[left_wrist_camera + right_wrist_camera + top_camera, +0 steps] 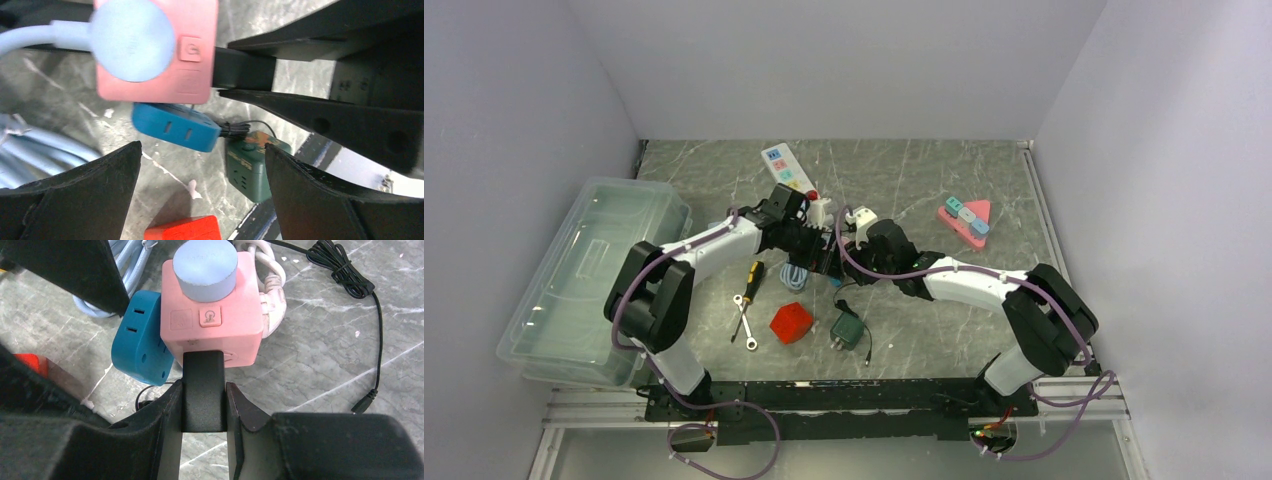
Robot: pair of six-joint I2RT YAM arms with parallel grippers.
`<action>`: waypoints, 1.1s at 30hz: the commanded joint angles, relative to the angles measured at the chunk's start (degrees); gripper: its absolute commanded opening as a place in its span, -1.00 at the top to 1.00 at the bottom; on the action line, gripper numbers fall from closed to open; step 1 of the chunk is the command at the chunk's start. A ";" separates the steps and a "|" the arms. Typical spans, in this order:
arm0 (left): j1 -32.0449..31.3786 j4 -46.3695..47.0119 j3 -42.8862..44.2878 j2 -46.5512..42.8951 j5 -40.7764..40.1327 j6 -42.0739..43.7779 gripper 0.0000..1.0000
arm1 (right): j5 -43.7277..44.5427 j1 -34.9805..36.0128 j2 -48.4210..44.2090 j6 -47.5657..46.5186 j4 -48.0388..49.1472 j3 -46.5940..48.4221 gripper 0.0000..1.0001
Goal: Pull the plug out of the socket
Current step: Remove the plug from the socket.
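- The right tool [202, 407] clamps the black plug [202, 382], which sticks straight down-frame out of the pink socket [220, 335].
- The left tool [202, 150] gapes wide, with the socket upper left, ungripped.

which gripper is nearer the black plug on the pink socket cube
Right. The right gripper is shut on the black plug, a finger on each side. The left gripper hangs open, apart from the plug, facing the pink socket cube.
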 commanded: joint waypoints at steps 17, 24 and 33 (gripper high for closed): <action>2.85 13.07 -0.83 1.62 -4.03 -7.53 -0.95 | -0.90 1.20 -4.29 2.23 3.52 -0.49 1.00; 2.88 11.92 2.45 6.71 -0.18 -3.90 -0.94 | -1.77 1.84 -4.35 1.91 3.91 -0.51 1.00; 2.74 13.08 2.93 8.72 1.04 0.99 -0.75 | -3.91 1.93 -5.84 1.75 4.41 -1.73 1.00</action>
